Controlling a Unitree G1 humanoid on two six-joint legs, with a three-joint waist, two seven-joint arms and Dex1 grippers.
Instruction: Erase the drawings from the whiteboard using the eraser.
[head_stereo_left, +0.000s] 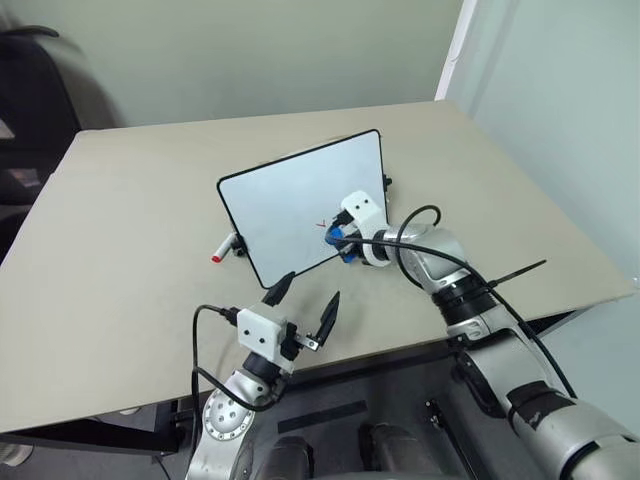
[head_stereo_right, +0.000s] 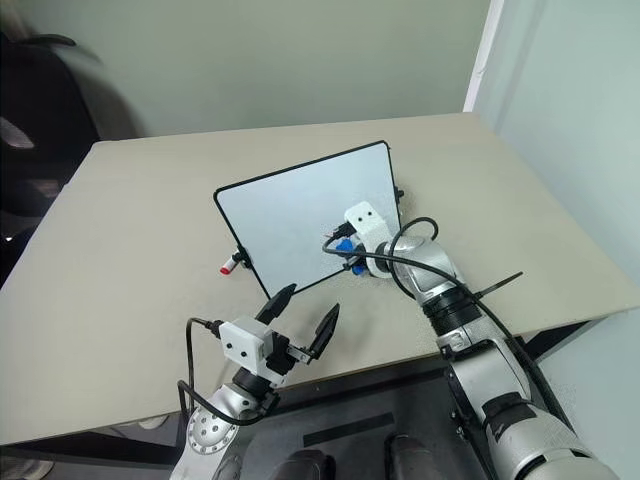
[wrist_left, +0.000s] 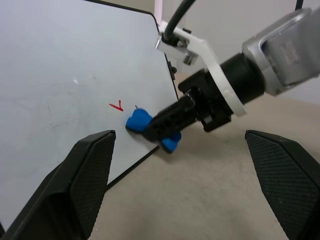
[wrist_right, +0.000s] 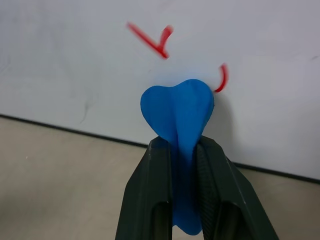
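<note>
On whiteboard (head_stereo_left: 300, 205): eraser (wrist_right: 178, 107) in right gripper (wrist_right: 180, 165) beside drawings (wrist_right: 150, 41)

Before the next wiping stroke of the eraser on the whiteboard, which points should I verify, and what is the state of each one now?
1. Grip: the right gripper is shut on the eraser, squeezing it between both fingers: ok.
2. Contact: the eraser's tip looks pressed on the whiteboard: ok.
3. Aim: the drawings, a red tick and a short curve, lie just beyond the eraser: ok.
4. Erasing finished: red marks remain: not ok.
5. Left gripper is open, off the board, out of the stroke's way: ok.
6. Board steady on its feet: cannot tell.
</note>
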